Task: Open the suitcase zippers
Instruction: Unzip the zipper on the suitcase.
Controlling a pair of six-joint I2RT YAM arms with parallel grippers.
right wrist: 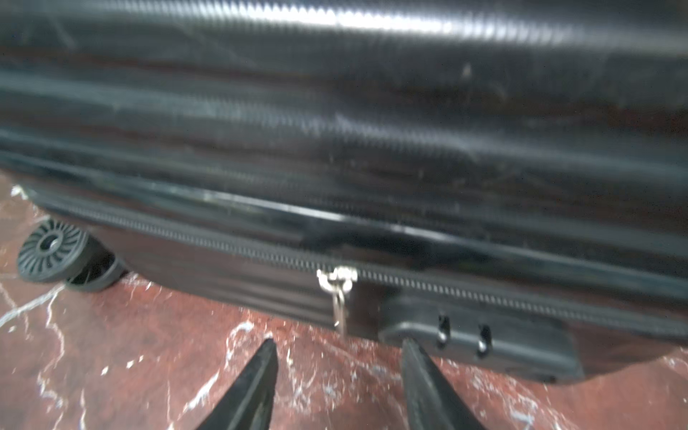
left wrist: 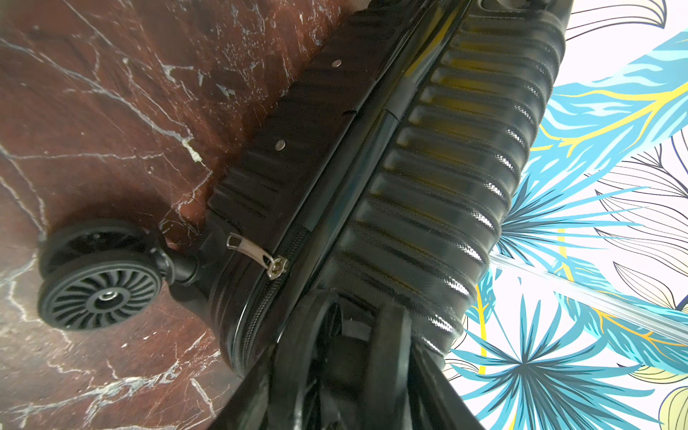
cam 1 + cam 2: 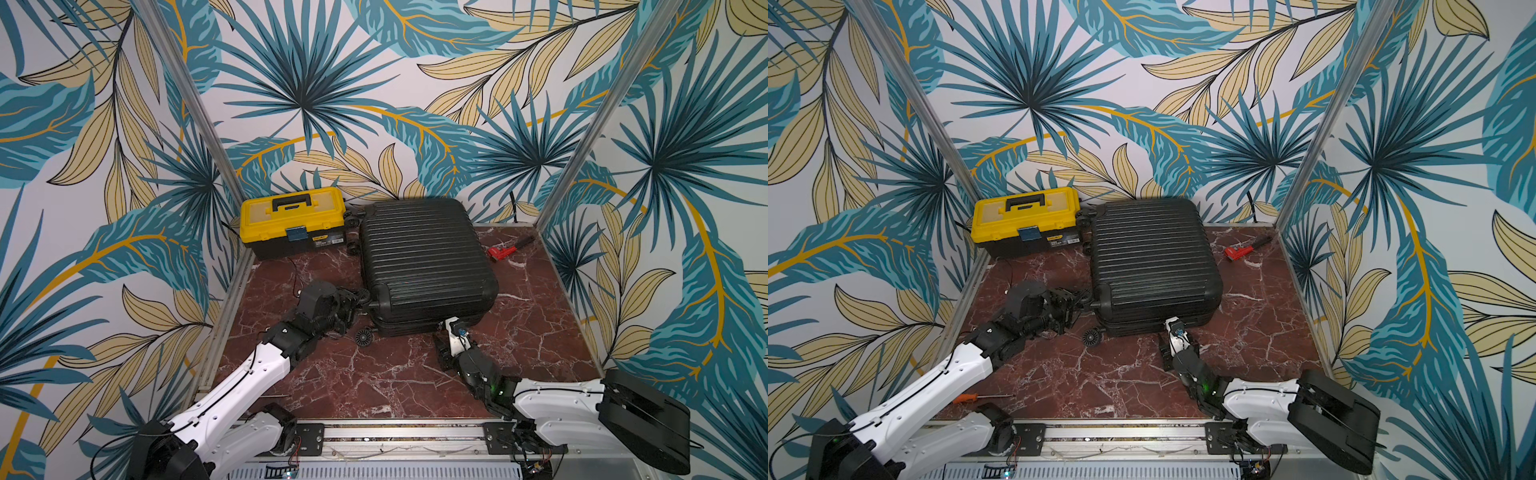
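Far left: left gripper reaching in at the suitcase's near-left corner, fingers straddling a caster and seemingly clamping it, likely bracing. Corner pull lying flat on the seam just beside it.

Centre: suitcase lying flat toward the back of the table, ribbed face up. Zip track running left-right along the near side wall.

Right: right gripper hovering low at that wall, fingers standing apart, holding nothing. Side pull dangling straight ahead, just beyond the gap. Right arm being nearer, a short advance, pinch, then drag along the track looking due.
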